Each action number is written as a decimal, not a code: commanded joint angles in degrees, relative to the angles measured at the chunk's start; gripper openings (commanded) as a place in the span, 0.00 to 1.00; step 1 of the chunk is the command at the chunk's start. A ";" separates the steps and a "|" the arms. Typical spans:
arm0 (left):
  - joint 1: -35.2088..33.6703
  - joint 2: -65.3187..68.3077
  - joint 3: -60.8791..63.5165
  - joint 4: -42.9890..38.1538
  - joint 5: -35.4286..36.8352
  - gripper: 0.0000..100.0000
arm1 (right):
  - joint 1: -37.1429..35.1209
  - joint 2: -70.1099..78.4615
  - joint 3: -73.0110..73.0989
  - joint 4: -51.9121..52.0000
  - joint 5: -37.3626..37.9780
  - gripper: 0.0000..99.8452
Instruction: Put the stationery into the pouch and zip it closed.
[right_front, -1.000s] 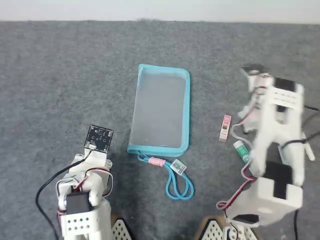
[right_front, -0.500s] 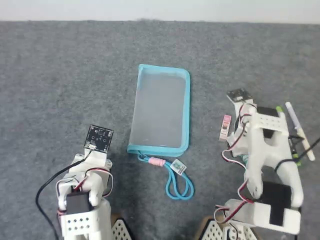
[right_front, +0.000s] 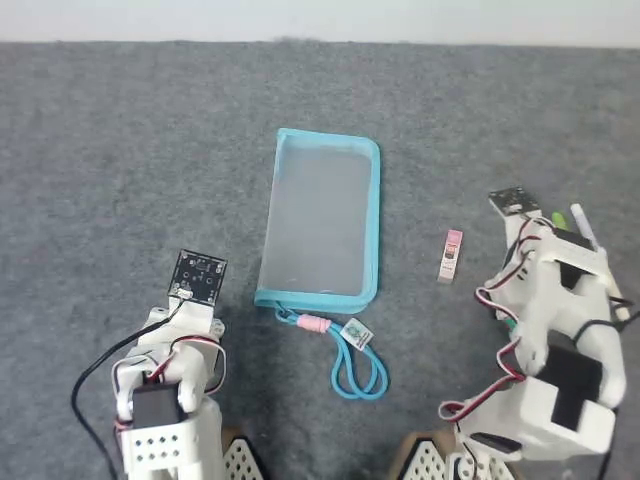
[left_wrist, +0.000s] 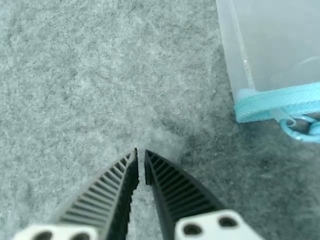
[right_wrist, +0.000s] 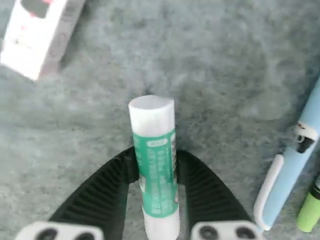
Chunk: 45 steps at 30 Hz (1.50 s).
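Gripping a white glue stick (right_wrist: 153, 150) with an unreadable green label, the right gripper (right_wrist: 155, 159) sits lower right in the high view; the translucent teal-edged pouch (right_front: 320, 215) lies centre frame; left gripper (left_wrist: 141, 160) pinched narrow, empty.

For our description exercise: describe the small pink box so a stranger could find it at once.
Start at the clear, blue-edged pouch in the middle of the grey mat. To its right, between it and the right arm, lies the box. It is flat-sided, pink and white, unlike the round green glue stick and the pens nearby.
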 joint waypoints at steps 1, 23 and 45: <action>-0.35 -1.05 -0.31 0.09 -0.62 0.02 | 1.89 1.63 -1.23 -2.15 0.62 0.05; -0.35 -1.05 -0.31 0.09 -0.62 0.02 | 3.91 9.54 -25.14 -0.04 -1.85 0.05; -0.35 -1.05 -0.31 0.09 -0.62 0.02 | -2.77 2.59 -36.22 21.32 -13.54 0.21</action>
